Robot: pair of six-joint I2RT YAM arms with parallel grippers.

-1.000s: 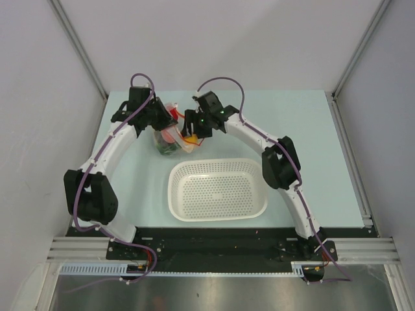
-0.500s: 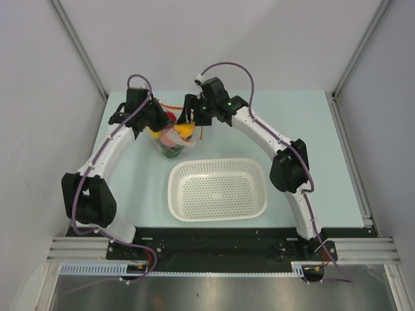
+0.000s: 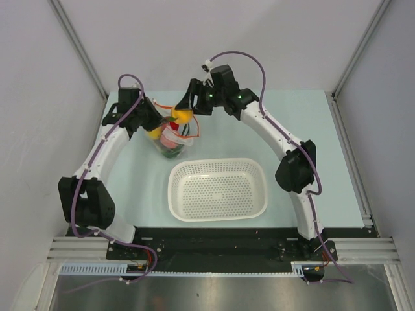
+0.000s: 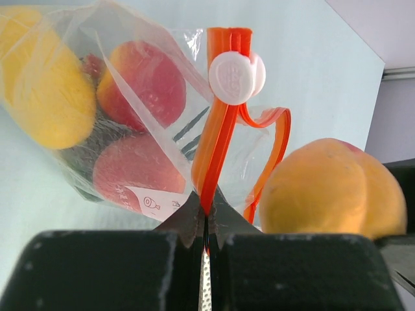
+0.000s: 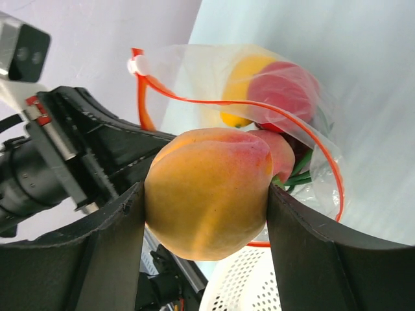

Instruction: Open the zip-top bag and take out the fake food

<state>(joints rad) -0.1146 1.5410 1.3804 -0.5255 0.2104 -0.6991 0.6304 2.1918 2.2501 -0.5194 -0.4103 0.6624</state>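
On a pale green table [image 3: 311,129], seen from above, two white robot arms are curved toward each other over a small clear zip-top bag [image 3: 172,141]. The bag is positioned beyond the far rim of a white perforated basket [image 3: 217,162] and apart from it. The left gripper [image 3: 150,121] is pressed fully closed on the bag's orange zip strip [image 4: 217,142] — in the left wrist view the strip is pinched between the two fingertips, with a white slider [image 4: 235,76] at its upper end. The mouth of the bag is pulled open into a loop.

The right gripper [image 3: 186,114] is held just beside that mouth. Its jaws are set wide apart and clamped on a yellow-orange peach [image 5: 207,191] with a pink blush. The fruit is gripped on both sides by the fingers [image 5: 110,240] and is seen outside the bag, close to its open rim.

More fake food is contained in the bag — a yellow piece [image 4: 45,84], a red round fruit [image 4: 146,84], a pink fruit [image 4: 130,172] and green stalks [image 5: 301,162]. Whether the bag's bottom is resting on the table cannot be told.
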